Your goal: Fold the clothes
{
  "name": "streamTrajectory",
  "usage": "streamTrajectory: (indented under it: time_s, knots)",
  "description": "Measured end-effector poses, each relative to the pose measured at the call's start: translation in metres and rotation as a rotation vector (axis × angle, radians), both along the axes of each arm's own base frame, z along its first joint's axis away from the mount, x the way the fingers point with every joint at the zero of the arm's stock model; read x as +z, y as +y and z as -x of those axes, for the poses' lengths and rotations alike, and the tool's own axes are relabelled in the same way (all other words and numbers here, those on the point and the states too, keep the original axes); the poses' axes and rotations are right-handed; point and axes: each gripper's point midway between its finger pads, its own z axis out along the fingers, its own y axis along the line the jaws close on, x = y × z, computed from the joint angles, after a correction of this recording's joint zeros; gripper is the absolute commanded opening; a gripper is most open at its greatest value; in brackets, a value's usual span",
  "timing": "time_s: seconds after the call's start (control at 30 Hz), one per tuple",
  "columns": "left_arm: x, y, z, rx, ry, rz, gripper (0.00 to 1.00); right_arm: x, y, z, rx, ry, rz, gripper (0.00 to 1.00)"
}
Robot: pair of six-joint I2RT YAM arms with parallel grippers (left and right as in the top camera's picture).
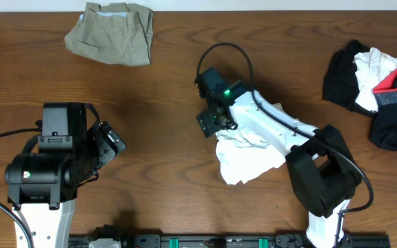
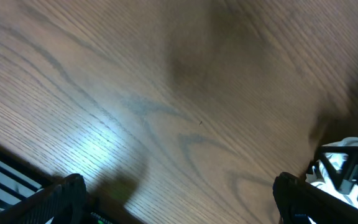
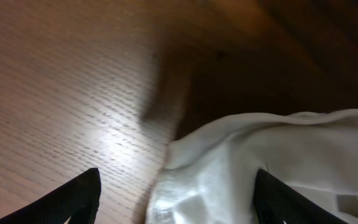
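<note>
Overhead view, item one: crumpled white cloth garment, lying unfolded on the brown wooden surface, partly beneath the right arm. We list it as the piece in hand. A folded khaki garment lies at the far left, and a heap of black, white and red clothes lies at the far right, well apart from it.

Risks, as we judge them: the right pincer may close on a bunched double layer instead of a single hem, so a pull would drag the whole garment into a tighter wad. The arm passing over the cloth may catch it and spoil any spreading. With the left pincer far off, one-sided tension could twist the fabric.

Poses: the right arm reaches forward and leftward across the garment, its pincer spread wide at the cloth's upper-left edge. In the right wrist view, white fabric lies between the fingers, and nothing is gripped. The left arm sits drawn back at the near left, its pincer angled towards centre, spread wide over bare wood and empty.
</note>
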Motion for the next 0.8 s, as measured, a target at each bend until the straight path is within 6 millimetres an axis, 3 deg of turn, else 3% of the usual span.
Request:
streamTrajectory:
  time_s: [0.2,0.43,0.63,0.8]
  knots:
    - [0.0,0.0,0.0,0.0,0.0,0.0,0.98,0.0,0.001,0.0,-0.023,-0.022,0.023,0.54]
    - [0.0,0.0,0.0,0.0,0.0,0.0,0.98,-0.005,-0.001,-0.001,-0.038,-0.021,0.037,0.52]
    - [0.0,0.0,0.0,-0.001,0.0,0.0,0.98,-0.022,-0.006,-0.001,-0.066,-0.004,0.078,0.28]
    - [0.0,0.0,0.0,-0.007,0.001,-0.003,0.98,-0.023,-0.009,-0.004,-0.088,-0.018,0.091,0.02]
